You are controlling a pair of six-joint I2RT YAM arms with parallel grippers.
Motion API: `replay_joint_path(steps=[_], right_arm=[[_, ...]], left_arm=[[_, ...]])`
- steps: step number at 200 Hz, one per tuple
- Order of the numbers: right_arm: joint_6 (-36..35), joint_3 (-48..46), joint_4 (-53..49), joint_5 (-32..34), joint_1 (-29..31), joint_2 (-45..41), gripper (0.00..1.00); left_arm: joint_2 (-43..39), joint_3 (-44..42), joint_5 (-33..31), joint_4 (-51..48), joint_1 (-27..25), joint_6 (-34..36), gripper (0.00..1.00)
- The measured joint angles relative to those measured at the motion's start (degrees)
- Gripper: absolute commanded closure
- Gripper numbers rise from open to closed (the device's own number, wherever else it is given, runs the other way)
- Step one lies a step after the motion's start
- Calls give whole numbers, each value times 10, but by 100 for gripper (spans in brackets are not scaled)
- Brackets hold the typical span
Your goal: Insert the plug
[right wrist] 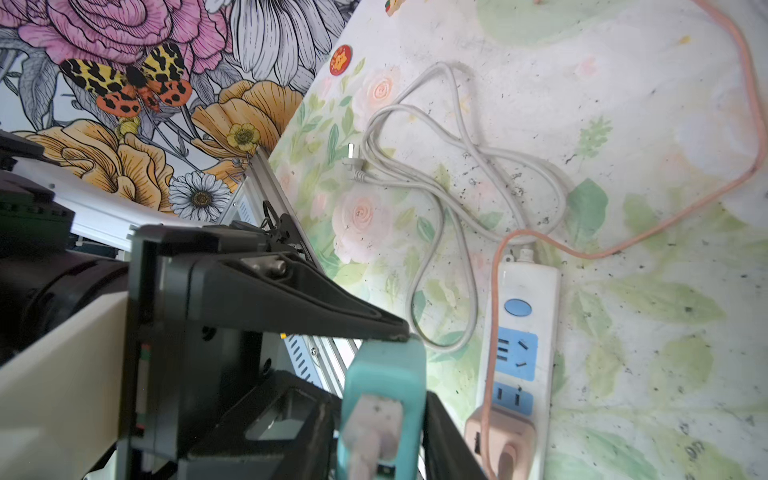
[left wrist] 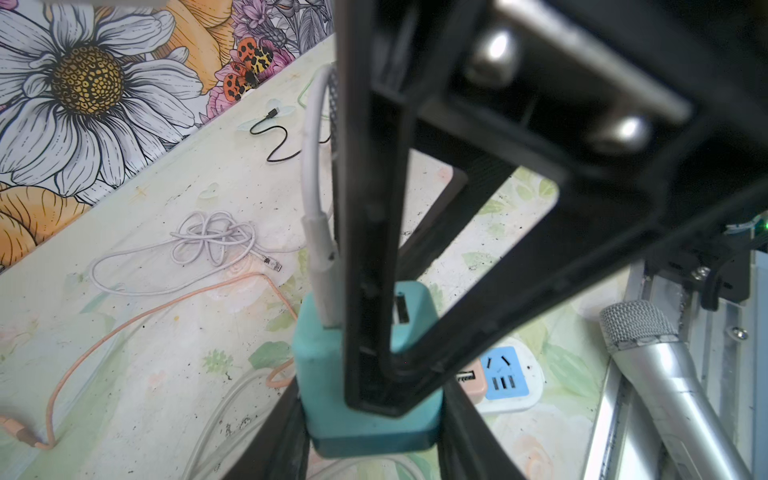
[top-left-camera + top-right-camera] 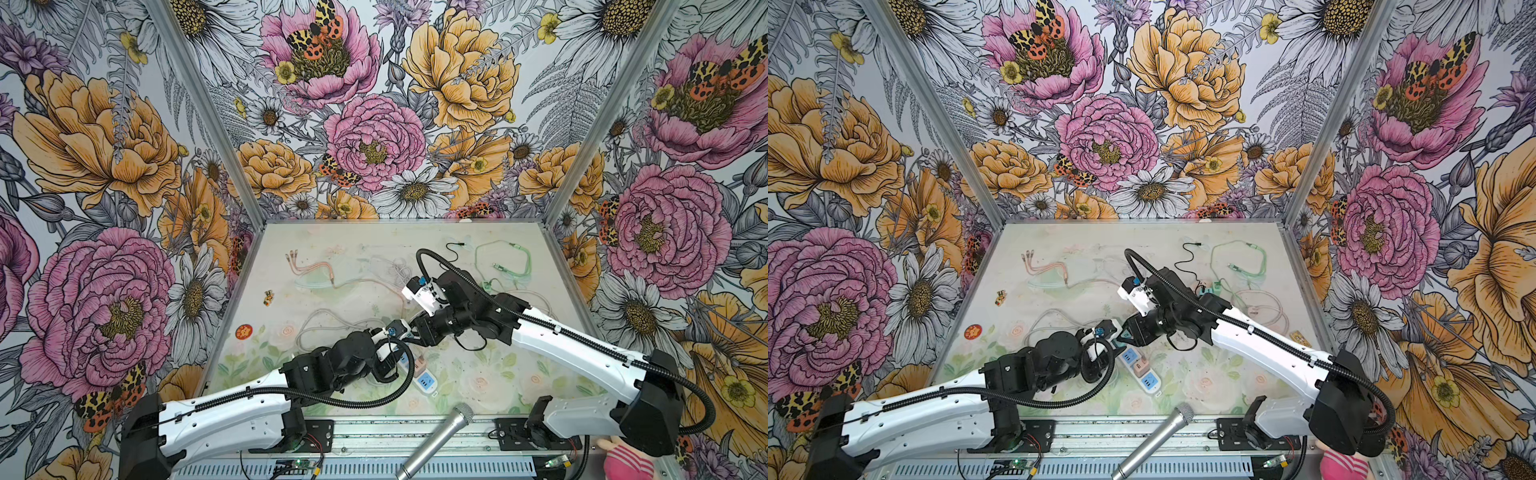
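Note:
The plug point(image 2: 328, 374) is a teal charger block with a white cable point(image 2: 311, 166) stuck in its top. It hangs a little above the white power strip point(image 3: 424, 380), which has blue sockets. My left gripper point(image 2: 370, 440) is shut on it, one black finger against each side. My right gripper point(image 1: 382, 436) comes in from the opposite side and is shut on the same plug point(image 1: 386, 374) across its narrower faces. In both top views the two grippers point(image 3: 409, 331) point(image 3: 1121, 334) meet over the strip's point(image 3: 1148, 380) far end. The plug's prongs are hidden.
A pink adapter point(image 1: 498, 432) with an orange cable point(image 1: 494, 311) occupies the strip's point(image 1: 536, 291) middle socket. The strip's own white cord point(image 1: 436, 166) loops nearby. A silver microphone point(image 3: 440, 440) lies at the front edge. Green point(image 3: 503, 266) and black point(image 3: 451, 249) cables lie at the back.

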Motion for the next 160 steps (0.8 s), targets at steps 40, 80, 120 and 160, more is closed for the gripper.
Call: replay_joint_path(steps=[40, 80, 120, 160], right_arm=[[-19, 24, -59, 5, -1, 29, 80], [-31, 43, -85, 13, -1, 37, 100], [-79, 98, -138, 48, 2, 57, 100], [-110, 155, -191, 95, 5, 97, 100]], left_arm=[[23, 9, 9, -23, 0, 31, 89], [26, 9, 11, -13, 5, 37, 51], [21, 9, 5, -7, 16, 24, 42], [-51, 9, 11, -47, 39, -17, 37]])
